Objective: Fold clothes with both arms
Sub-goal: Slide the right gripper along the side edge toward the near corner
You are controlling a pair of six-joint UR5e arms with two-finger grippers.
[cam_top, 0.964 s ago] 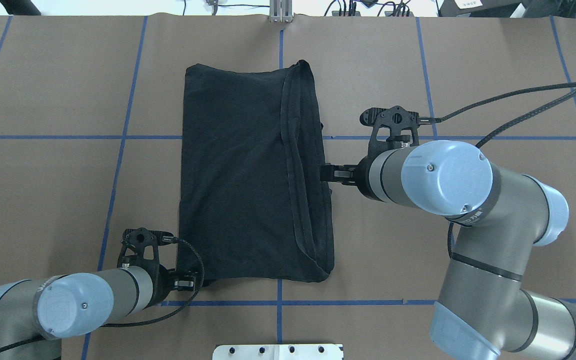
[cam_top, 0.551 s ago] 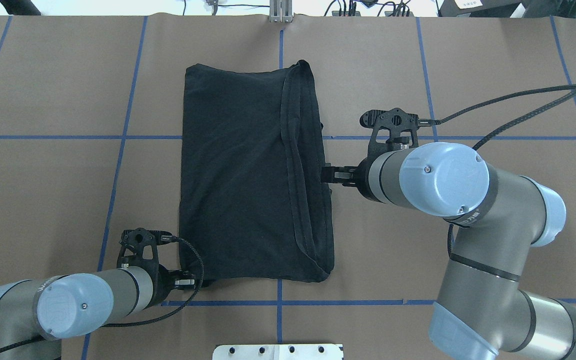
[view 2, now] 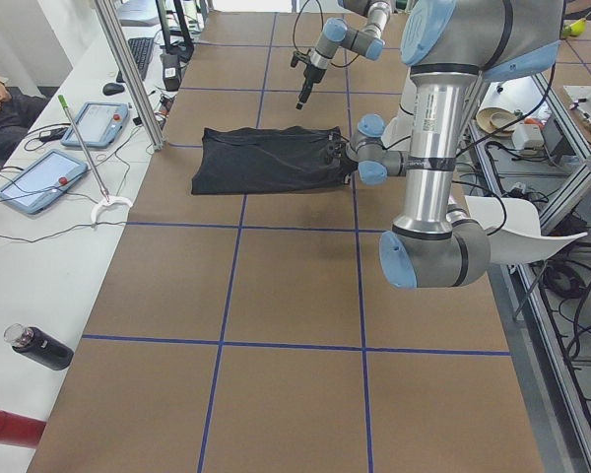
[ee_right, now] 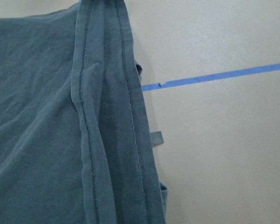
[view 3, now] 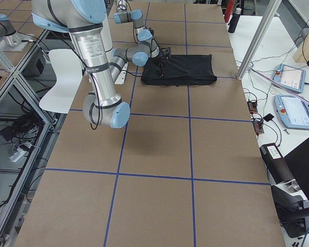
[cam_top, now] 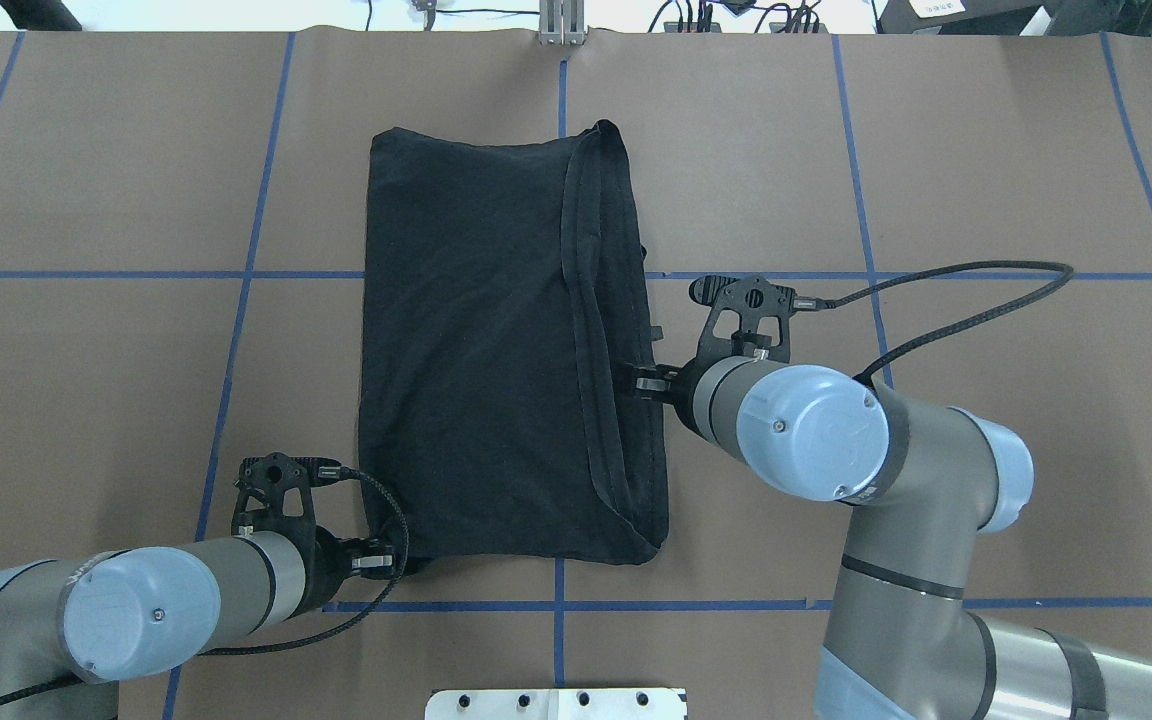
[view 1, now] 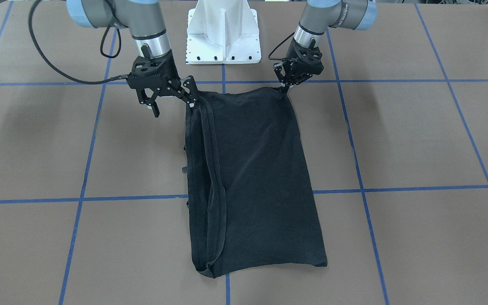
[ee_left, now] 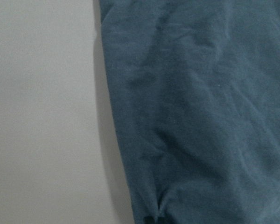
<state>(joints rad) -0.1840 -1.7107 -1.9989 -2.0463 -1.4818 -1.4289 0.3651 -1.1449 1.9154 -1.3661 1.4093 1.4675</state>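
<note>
Currently, my left gripper [cam_top: 391, 563] reads as clenched on the near-left corner of the T-shirt [cam_top: 476, 350], anchoring it. The garment lies folded lengthwise on the table [cam_top: 86, 400]. I hold the right gripper [cam_top: 639, 383], jaws spread, over the hemmed right edge, presumably to seize it.

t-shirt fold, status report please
Left hand shut on T-shirt corner. Right hand open at its hemmed edge. Nothing blocking seen.
</note>
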